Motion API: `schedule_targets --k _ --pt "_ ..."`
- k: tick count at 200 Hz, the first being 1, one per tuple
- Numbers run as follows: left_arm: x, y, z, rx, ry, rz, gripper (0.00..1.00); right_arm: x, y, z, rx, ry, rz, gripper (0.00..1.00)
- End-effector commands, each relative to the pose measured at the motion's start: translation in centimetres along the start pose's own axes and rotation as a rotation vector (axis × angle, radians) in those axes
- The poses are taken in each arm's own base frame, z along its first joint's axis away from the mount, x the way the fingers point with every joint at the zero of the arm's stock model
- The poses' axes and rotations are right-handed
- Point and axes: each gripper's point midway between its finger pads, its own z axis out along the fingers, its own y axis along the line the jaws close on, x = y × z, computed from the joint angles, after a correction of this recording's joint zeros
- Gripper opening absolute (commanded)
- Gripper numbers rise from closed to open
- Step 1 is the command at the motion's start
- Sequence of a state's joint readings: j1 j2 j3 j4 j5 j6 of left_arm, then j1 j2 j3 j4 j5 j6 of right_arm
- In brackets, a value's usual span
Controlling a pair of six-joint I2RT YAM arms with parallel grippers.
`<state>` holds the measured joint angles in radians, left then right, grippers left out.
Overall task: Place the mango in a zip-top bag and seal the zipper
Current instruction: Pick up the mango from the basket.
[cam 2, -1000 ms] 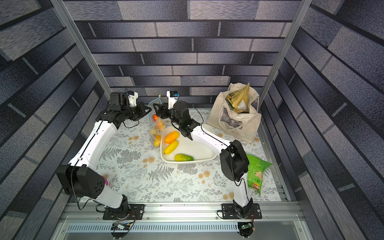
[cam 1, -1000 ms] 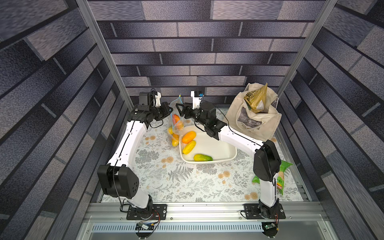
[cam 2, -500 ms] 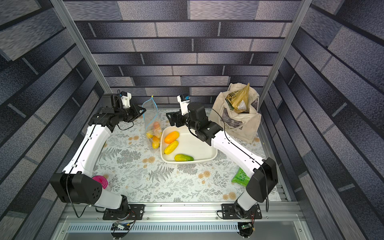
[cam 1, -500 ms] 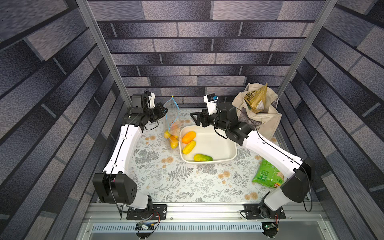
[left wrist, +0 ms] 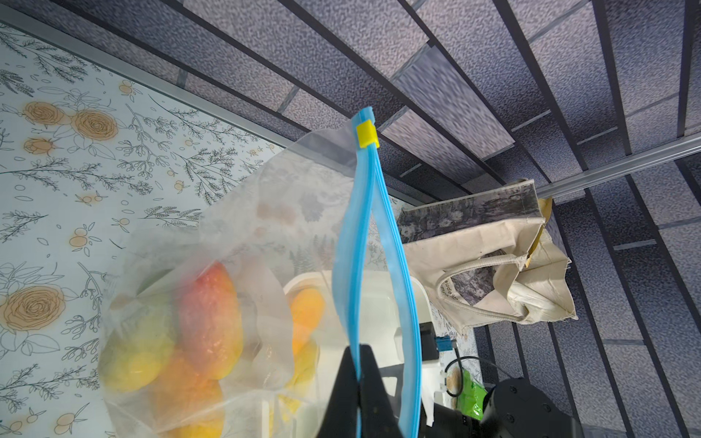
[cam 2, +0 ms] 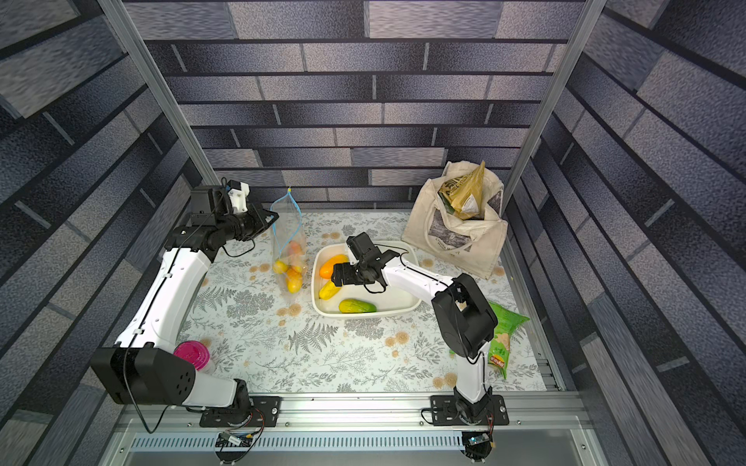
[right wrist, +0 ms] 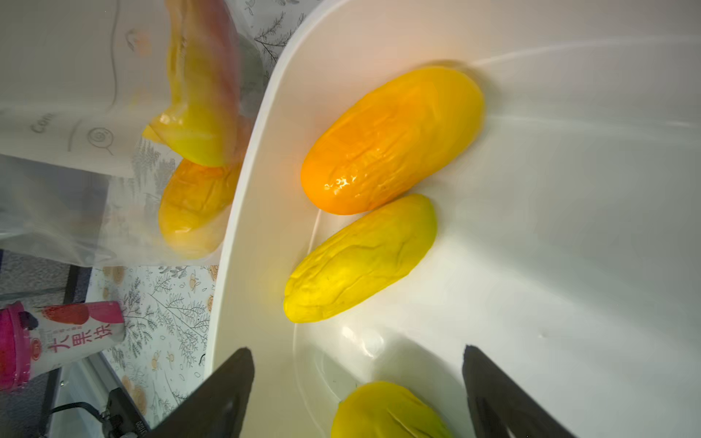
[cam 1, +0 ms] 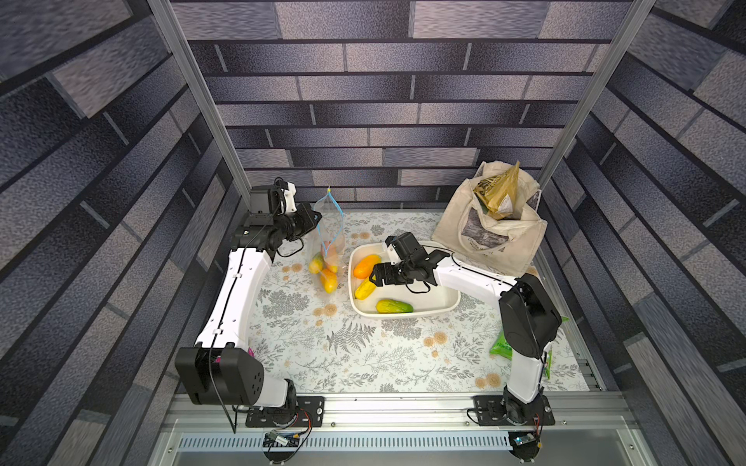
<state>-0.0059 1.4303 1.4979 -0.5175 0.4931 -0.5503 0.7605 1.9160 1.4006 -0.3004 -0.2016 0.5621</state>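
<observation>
Floral worktop [cam 1: 363, 363], left pincer [left wrist: 358, 366] clenched on zipper [left wrist: 354, 246] of zip-top bag [cam 1: 329, 242], right pincer [right wrist: 357, 349] spread wide above orange mango [right wrist: 390, 140] in white tray [right wrist: 569, 189]

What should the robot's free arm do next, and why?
Probably lower the right gripper onto the yellow mango in the white tray and close. Its jaws stand open and empty over the tray, while the left gripper, shut on the zipper, holds the zip-top bag with its mouth open.

Ahead of your right pincer [right wrist: 356, 349], orange mango [right wrist: 390, 140] and yellow mango [right wrist: 360, 258] lie side by side; green mango [right wrist: 383, 411] below it; bare tray [right wrist: 569, 227] away from the bag [right wrist: 57, 182].
</observation>
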Motion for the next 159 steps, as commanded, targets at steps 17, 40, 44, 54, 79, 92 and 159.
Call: schedule_targets --k 17,40,44,54,79,92,159 --pt "-0.2 -0.2 -0.8 0.004 -0.024 0.04 0.0 -1.6 -0.2 2.5 0.029 -0.153 0.247 0.89" --pt "-0.2 -0.2 -0.7 0.005 -0.024 0.042 0.0 -2.3 -1.2 3.6 0.081 -0.185 0.278 0.88" --pt "-0.2 -0.2 -0.7 0.005 -0.023 0.041 0.0 -2.0 -1.8 4.4 0.096 -0.173 0.281 0.88" --pt "-0.2 -0.2 -0.6 0.006 -0.022 0.042 0.0 -2.0 -2.0 5.4 0.106 -0.163 0.282 0.87" --pt "-0.2 -0.2 -0.7 0.005 -0.025 0.044 0.0 -1.4 -3.2 7.4 0.169 -0.118 0.283 0.81" --pt "-0.2 -0.2 -0.6 0.008 -0.024 0.044 0.0 -1.2 -4.2 8.0 0.212 -0.127 0.287 0.8" --pt "-0.3 -0.2 -0.8 0.002 -0.024 0.049 0.0 -1.9 -5.3 5.3 0.323 -0.192 0.17 0.37"
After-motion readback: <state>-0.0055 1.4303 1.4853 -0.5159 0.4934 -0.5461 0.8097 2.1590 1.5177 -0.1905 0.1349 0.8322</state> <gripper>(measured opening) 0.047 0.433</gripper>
